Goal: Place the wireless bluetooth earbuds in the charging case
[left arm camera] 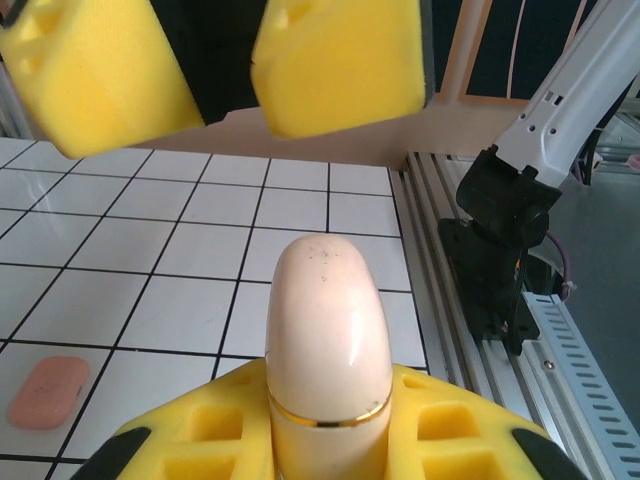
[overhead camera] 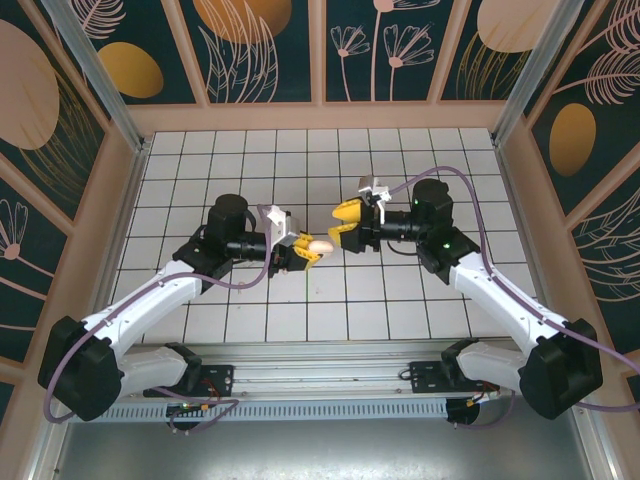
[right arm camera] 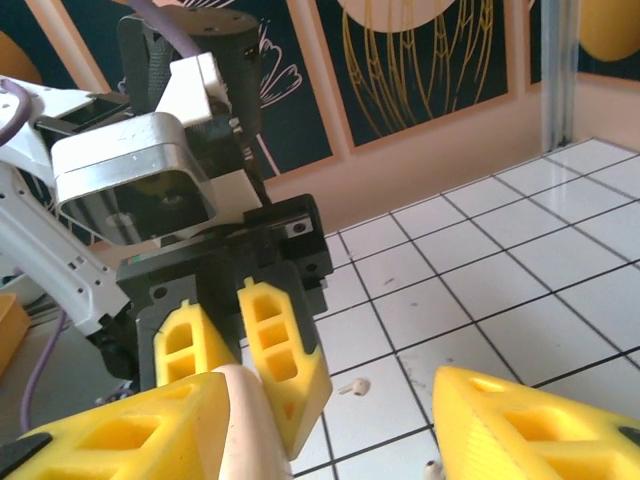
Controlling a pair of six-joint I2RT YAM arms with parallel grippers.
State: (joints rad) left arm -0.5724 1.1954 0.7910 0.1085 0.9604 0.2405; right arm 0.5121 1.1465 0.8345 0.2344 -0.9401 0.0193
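1. My left claw (overhead camera: pixel 300 250) is clenched on the cream charging case (overhead camera: pixel 320 245), gripping it below the gold band (left arm camera: pixel 330 412). The case's rounded end sticks out.
2. My right claw (overhead camera: pixel 338 225) stands released just beyond the case's rounded end, its yellow pads (left arm camera: pixel 340 60) spread apart and holding nothing.
3. One cream earbud (right arm camera: pixel 352 386) lies on the white tiles (right arm camera: pixel 520 260) below the case, apart from both claws.
4. A pink oval piece (left arm camera: pixel 48 392) lies on the tiles beside the case; I cannot tell what it is.

Top cam overhead; wrist cams close, opposed; shared: prob. cream case (left arm camera: pixel 325 330)
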